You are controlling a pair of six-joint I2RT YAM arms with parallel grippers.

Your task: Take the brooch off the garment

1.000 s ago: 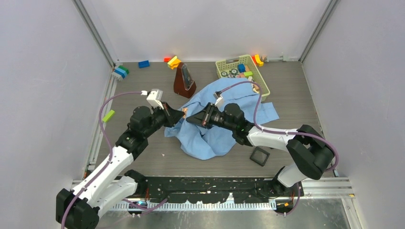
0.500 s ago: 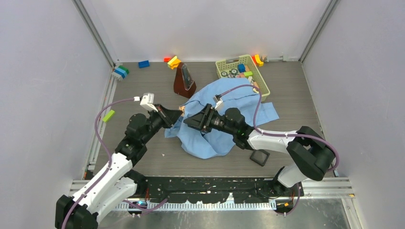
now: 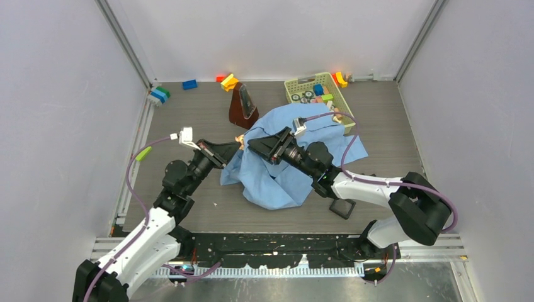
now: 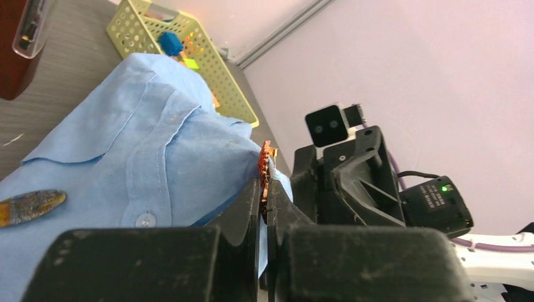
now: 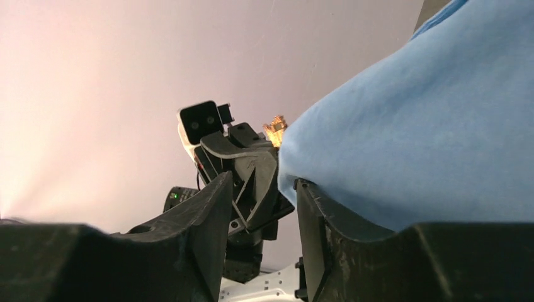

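Table (image 3: 390,126): grey wood-grain top, pale walls on three sides.
Metronome (image 3: 242,106): dark brown and pyramid-shaped, standing upright toward the back, left of the basket.
Basket (image 3: 289,90): yellow-green and perforated, at the back right, with small coloured bits inside.
Blue block (image 3: 189,84): alone by the back wall, left of the metronome.
Orange and yellow blocks (image 3: 228,81): a little cluster just behind the metronome.
Corner blocks (image 3: 340,78): orange and yellow, just beside the basket's far corner.
Rail blocks (image 3: 159,95): blue, green and white, huddled at the back left.
Lime piece (image 3: 143,153): alone at the left edge.
Black square (image 3: 342,206): flat, near the front, right of centre.
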